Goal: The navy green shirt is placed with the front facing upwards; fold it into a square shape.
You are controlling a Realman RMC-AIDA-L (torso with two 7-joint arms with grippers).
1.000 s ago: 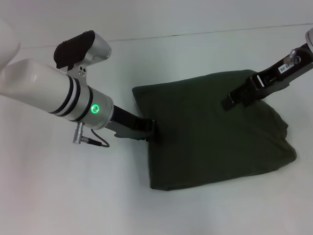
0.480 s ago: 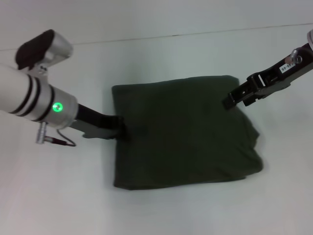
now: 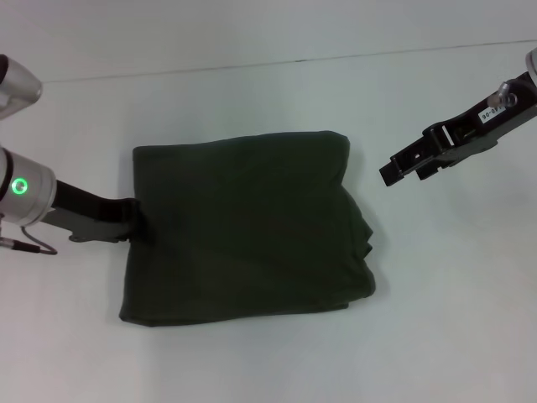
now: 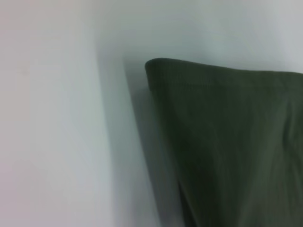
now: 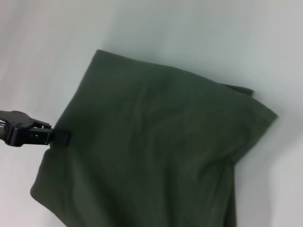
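Note:
The navy green shirt [image 3: 243, 227] lies folded into a rough rectangle on the white table, plain dark cloth facing up and no lettering showing. Its right side is bunched and uneven. My left gripper [image 3: 132, 220] is at the middle of the shirt's left edge, shut on the cloth; the right wrist view shows the left gripper [image 5: 64, 137] pinching that edge of the shirt [image 5: 151, 151]. The left wrist view shows one hemmed corner of the shirt [image 4: 236, 142]. My right gripper [image 3: 390, 174] hovers over bare table, clear of the shirt's upper right corner.
The white table [image 3: 252, 361] surrounds the shirt on all sides. A thin line [image 3: 336, 57] runs across the far side of the surface. No other objects are in view.
The left arm has drawn back to the left, dragging the shirt with it. The right gripper has stayed near its place, so the shirt has slid out from under it.

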